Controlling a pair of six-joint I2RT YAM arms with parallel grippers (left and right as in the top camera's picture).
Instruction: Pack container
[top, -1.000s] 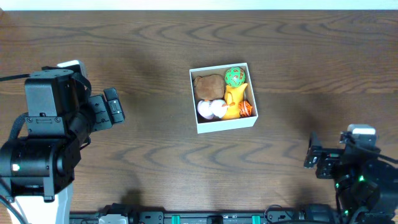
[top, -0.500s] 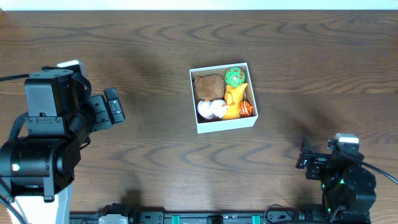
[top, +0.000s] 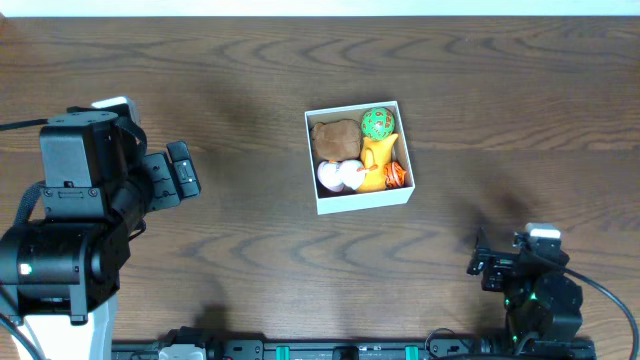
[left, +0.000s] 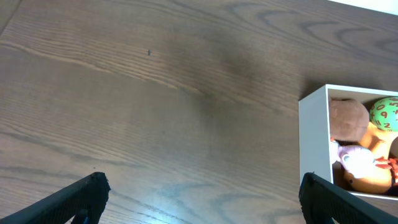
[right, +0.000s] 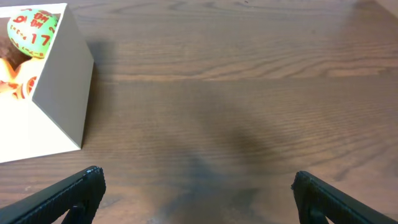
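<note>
Both left claw (top: 183, 172) & right claw (top: 482, 266) are hanging wide w/ nothing held, well apart from container (top: 362, 206); toys (top: 352, 160) are filling it, so packing is prob. done.

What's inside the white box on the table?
The container holds a brown plush, a green numbered ball, a yellow toy, a white and pink toy and an orange toy. They cover its floor, so anything beneath them is hidden.
</note>
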